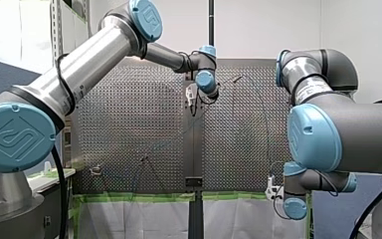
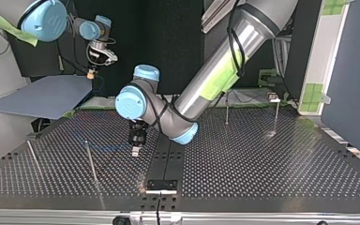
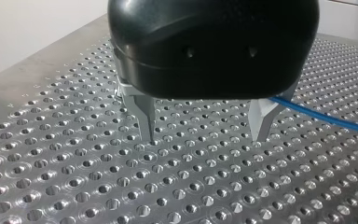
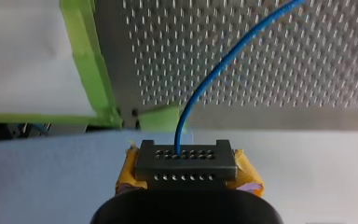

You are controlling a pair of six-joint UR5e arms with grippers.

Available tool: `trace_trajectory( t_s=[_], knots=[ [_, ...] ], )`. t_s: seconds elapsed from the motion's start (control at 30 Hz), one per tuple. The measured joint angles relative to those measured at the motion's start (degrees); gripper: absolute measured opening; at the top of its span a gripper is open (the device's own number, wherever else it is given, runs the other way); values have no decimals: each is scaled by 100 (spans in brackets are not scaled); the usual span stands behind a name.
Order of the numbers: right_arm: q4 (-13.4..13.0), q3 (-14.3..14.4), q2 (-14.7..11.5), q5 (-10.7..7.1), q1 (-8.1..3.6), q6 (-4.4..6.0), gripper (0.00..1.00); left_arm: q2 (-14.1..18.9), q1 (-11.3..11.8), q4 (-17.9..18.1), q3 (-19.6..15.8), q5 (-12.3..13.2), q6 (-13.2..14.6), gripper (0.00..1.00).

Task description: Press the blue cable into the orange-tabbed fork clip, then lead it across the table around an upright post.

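The blue cable [image 4: 223,65] rises out of my right gripper [image 4: 185,155], whose yellow-padded fingers are shut on its end, off the table's edge. From there it runs out over the perforated table [image 4: 279,70]. In the top view my right gripper [image 2: 93,71] hangs at the back left. My left gripper [image 3: 204,136] stands open with its metal fingertips just above the plate, and the cable [image 3: 326,117] passes beside one finger [image 3: 262,122], outside the gap. It is seen again mid-table as the left gripper [image 2: 136,146]. A small clip fixture [image 2: 273,97] sits far right.
Thin upright posts [image 2: 91,161] [image 2: 33,159] [image 2: 226,108] stand on the plate. A black bracket [image 2: 161,184] sits on the centre seam at the near edge. A blue-grey sheet [image 2: 42,96] lies beyond the table's left corner. Green tape [image 1: 129,196] lines an edge.
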Motion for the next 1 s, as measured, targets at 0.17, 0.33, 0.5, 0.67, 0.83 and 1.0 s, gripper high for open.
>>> trace_trajectory(
  t_s=[0.17, 0.33, 0.5, 0.67, 0.83, 1.0],
  knots=[
    [-7, -2, -1, -301, 80, -72, 0, 2, 1, 0, 0, 0, 2, 100],
    [4, -3, -2, -572, 170, -138, 0, 4, 1, 0, 2, 0, 23, 100],
    [17, -30, -3, -771, 207, 35, 0, 5, 1, -46, 1, 0, 52, 100],
    [174, -159, -4, -719, 214, 157, 0, 5, 1, -157, 2, -6, 68, 100],
    [351, -272, -7, -672, 196, 164, 0, 5, 1, -197, 1, -8, 101, 100],
    [450, -363, -10, -520, 155, 209, 0, 5, 1, -201, 1, -8, 107, 100]
  ],
)
